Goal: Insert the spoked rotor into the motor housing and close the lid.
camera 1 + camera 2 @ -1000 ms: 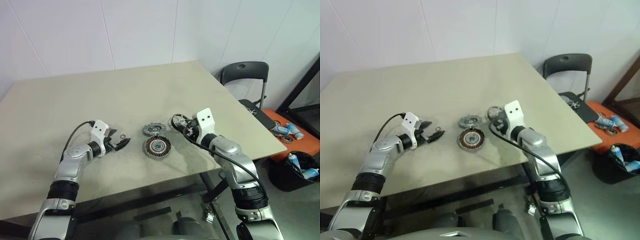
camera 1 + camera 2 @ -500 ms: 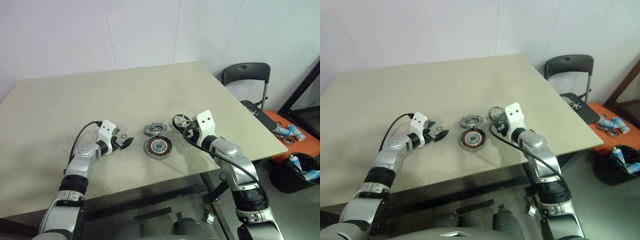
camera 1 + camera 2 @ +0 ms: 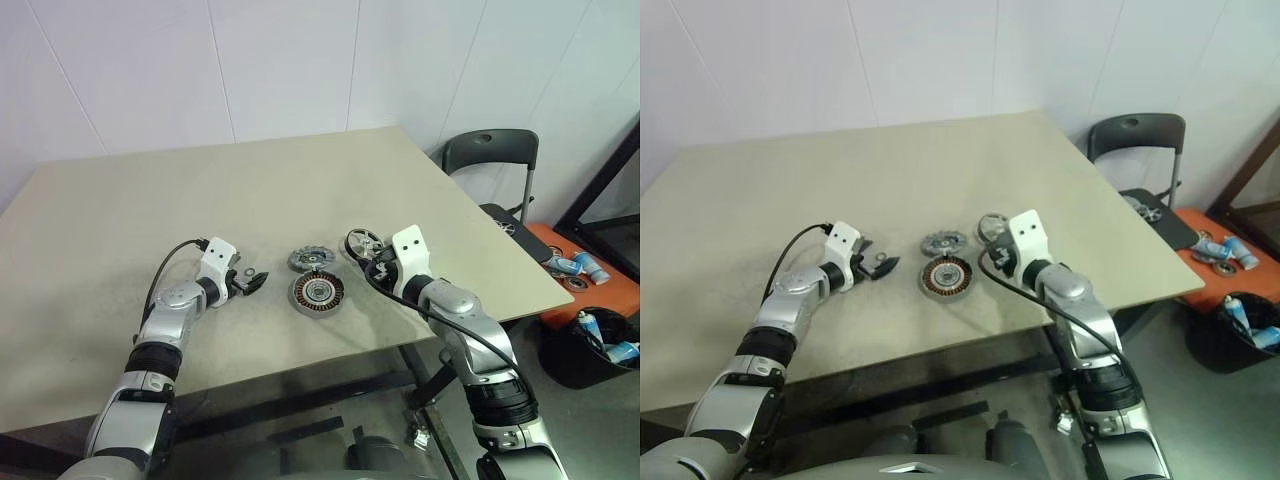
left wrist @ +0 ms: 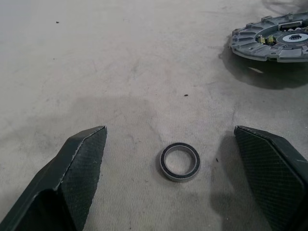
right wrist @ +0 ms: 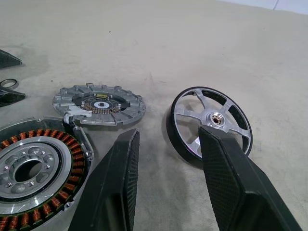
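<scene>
The spoked rotor lay on the table, just beside the lid and near the motor housing. It looked rigid and smooth, likely to slip, so the dark outer rim seemed the safest place to take hold. The right pincer stood partly open with nothing in it, one finger in front of the rotor's rim; whether it touched could not be told. The left pincer gaped wide and empty around a small ring
</scene>
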